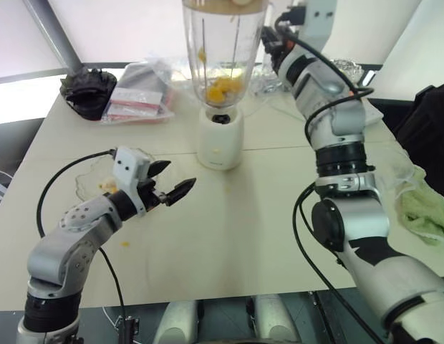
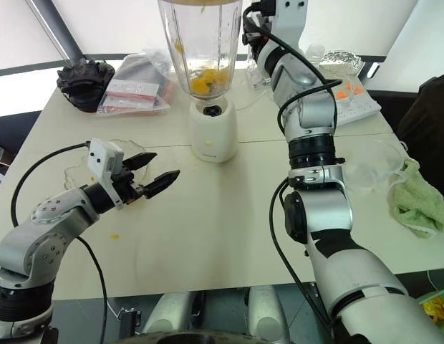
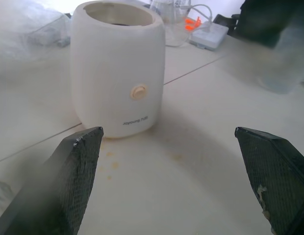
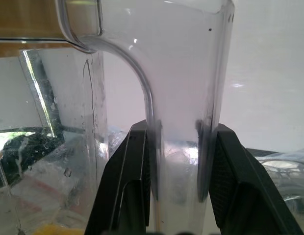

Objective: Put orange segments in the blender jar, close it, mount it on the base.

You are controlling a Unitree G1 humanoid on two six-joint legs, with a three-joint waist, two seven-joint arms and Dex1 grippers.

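Clear plastic is sitting between my right fingers: my right gripper is clamping the side handle of the blender jar, one black pad pressing on each side of it. I am holding the jar upright over the base, its bottom meeting or just above the dark socket; I cannot tell which. Orange segments are lying heaped in the bottom of the jar, and a piece or two is clinging higher up on its wall. A yellowish lid is capping the jar's mouth at the top of the pictures.

My left gripper is hovering low over the table, near the base and on its left, with its two fingers spread wide apart and gripping nothing. Small orange bits are dotting the tabletop near my left arm. A green cloth is lying at the table's right edge.
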